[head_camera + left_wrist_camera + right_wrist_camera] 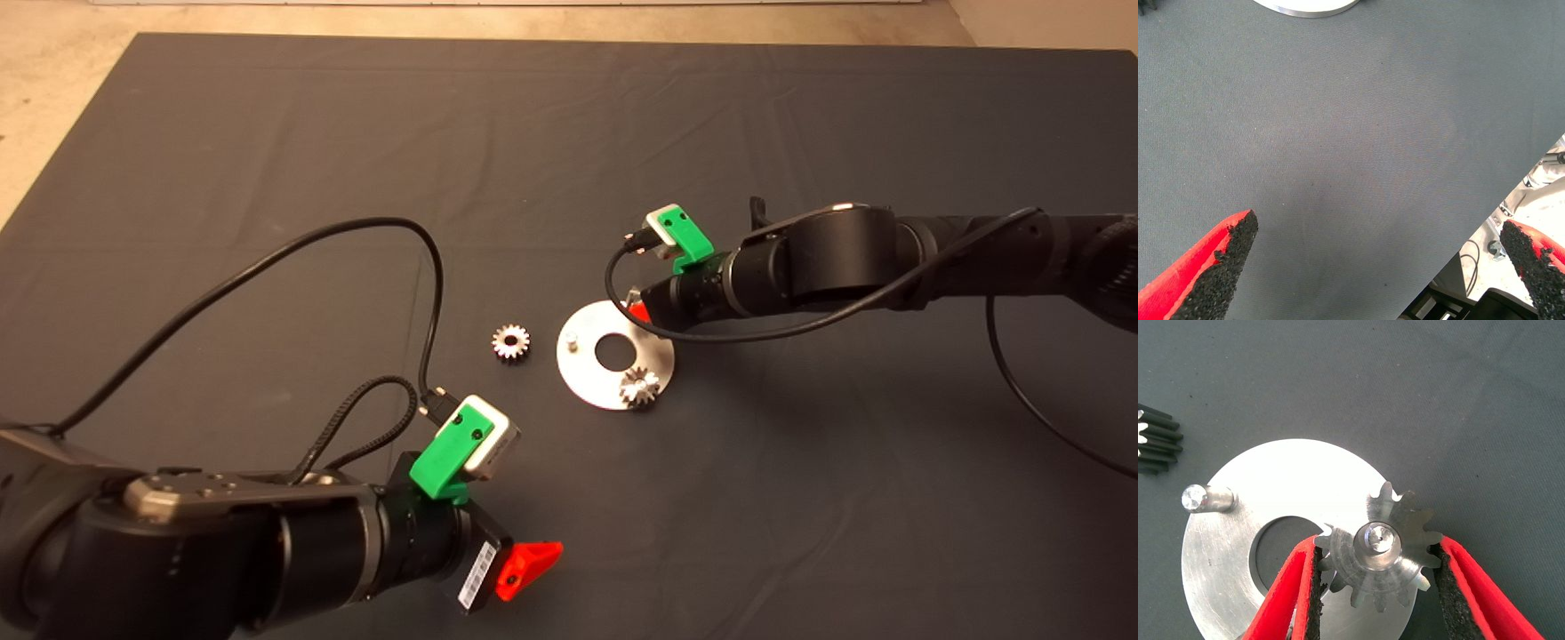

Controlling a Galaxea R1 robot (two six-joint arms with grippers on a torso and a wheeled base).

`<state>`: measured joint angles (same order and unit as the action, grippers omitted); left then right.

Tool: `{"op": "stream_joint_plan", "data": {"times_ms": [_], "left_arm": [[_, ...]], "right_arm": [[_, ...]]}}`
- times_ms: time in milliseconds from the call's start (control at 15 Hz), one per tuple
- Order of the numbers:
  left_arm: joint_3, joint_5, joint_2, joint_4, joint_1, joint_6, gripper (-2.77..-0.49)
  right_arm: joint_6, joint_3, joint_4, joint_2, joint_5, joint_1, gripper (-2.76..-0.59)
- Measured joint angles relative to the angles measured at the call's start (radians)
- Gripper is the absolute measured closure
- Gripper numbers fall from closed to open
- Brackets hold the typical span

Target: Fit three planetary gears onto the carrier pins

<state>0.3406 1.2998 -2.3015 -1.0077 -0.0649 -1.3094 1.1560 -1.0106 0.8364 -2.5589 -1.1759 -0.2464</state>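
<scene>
Overhead, the silver disc (615, 357) lies near the middle of the dark mat (569, 133), well clear of every edge. One planetary gear (639, 388) sits on a pin at the disc's near rim, a bare carrier pin (572, 339) stands on its left side, and a loose gear (511, 342) rests on the mat just left of the disc, apart from it. The right gripper (635, 308) reaches the disc's far right rim; the left gripper (524, 569) hangs toward the mat's near edge over bare cloth. From the left wrist, its fingers (1218, 267) stand wide apart over bare mat, holding nothing, with the mat's edge running beside one pad. From the right wrist, the right gripper (1375, 583) has its pads (1313, 600) against both flanks of a gear (1379, 552) above a pin (1378, 537), gripping it; another pin (1205, 499) stands uncovered.
</scene>
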Motion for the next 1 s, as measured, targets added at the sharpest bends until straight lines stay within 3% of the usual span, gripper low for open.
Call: {"op": "stream_joint_plan", "data": {"times_ms": [133, 267, 600, 1000], "left_arm": [[0.0, 0.0, 0.0, 0.0, 0.0, 0.0, -2.64], [0.0, 0.0, 0.0, 0.0, 0.0, 0.0, -2.64], [0.0, 0.0, 0.0, 0.0, 0.0, 0.0, -2.64], [0.0, 0.0, 0.001, 0.0, 0.0, 0.0, -2.64]], "right_arm": [[0.0, 0.021, 0.0, 0.008, -0.025, 0.0, -1.0], [0.0, 0.042, 0.0, 0.01, -0.038, 0.0, -1.0], [-0.003, 0.043, 0.0, 0.01, -0.051, 0.0, -1.0], [-0.03, 0.039, 0.0, 0.006, -0.05, 0.0, -1.0]]}}
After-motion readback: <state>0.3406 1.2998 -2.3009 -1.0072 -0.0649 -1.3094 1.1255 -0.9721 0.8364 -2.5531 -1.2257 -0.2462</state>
